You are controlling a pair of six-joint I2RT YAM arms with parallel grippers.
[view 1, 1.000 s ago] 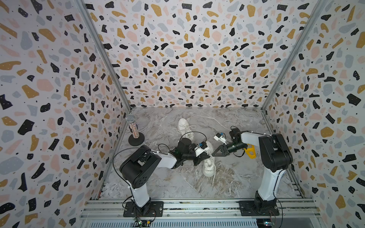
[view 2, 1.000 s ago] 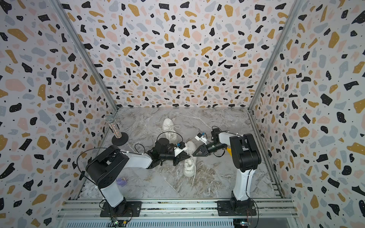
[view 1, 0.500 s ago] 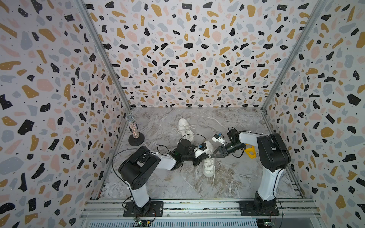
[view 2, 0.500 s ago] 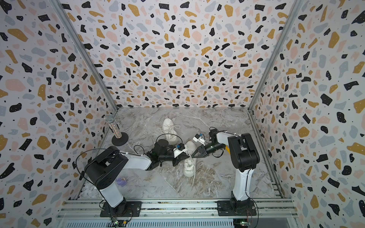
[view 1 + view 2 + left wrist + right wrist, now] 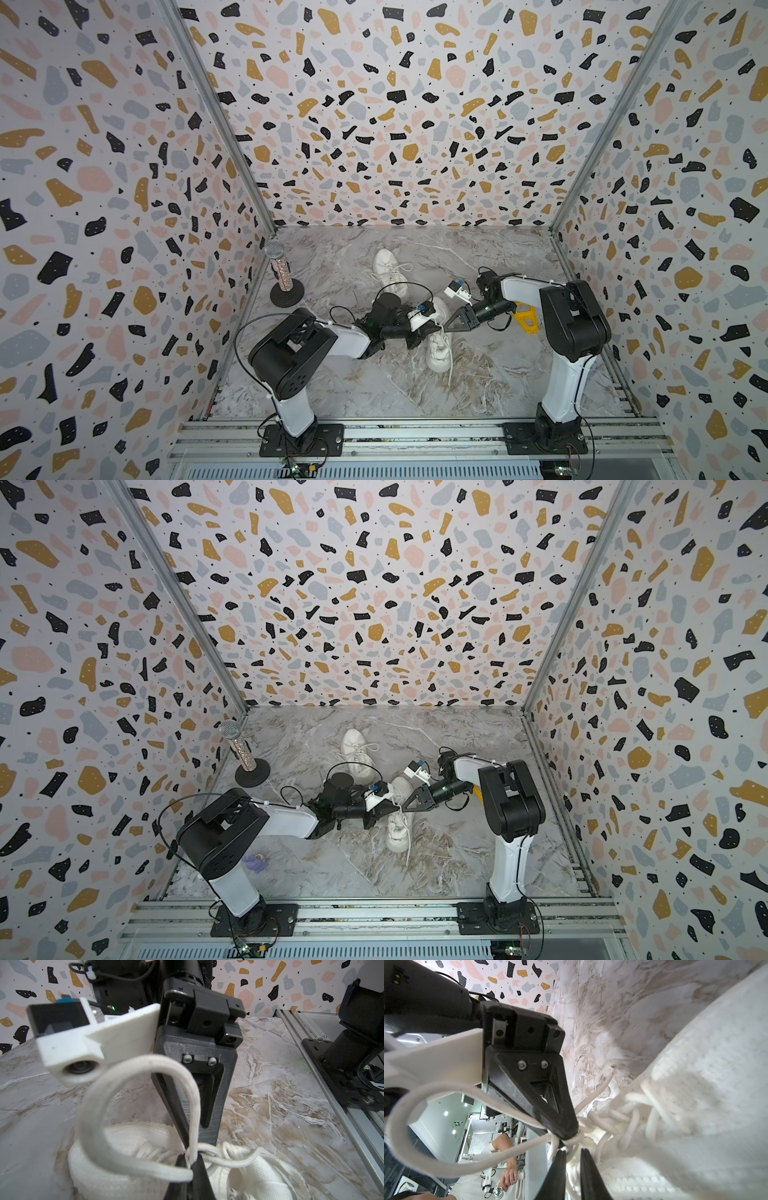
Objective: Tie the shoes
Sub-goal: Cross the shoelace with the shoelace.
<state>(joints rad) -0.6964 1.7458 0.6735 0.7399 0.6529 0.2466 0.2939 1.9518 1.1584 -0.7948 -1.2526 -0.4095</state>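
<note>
A grey-veined marble tabletop (image 5: 374, 395) is carrying everything, and the cream knit low-top sneaker (image 5: 438, 353) lying nearer the robot is sitting about midway between the two arms. Both arms are reaching low over this sneaker from either side, and their tips are meeting just above its laced throat. The matching second cream sneaker (image 5: 386, 270) is lying beyond it, apart, towards the back wall. A glittery microphone on a round black base (image 5: 279, 270) is standing upright well off on the left arm's side of the near sneaker. A yellow plastic piece (image 5: 525, 322) is lying on the right arm's side of it, partly hidden by that arm. The left gripper (image 5: 188, 1164) is clenching a loop of flat white lace (image 5: 89, 1122) that is arching up from the near sneaker's knot. The right gripper (image 5: 573, 1153) is pointing at the same knot with its jaws narrowly parted and lace strands lying at the tips. Whether it is pinching them I cannot tell.
</note>
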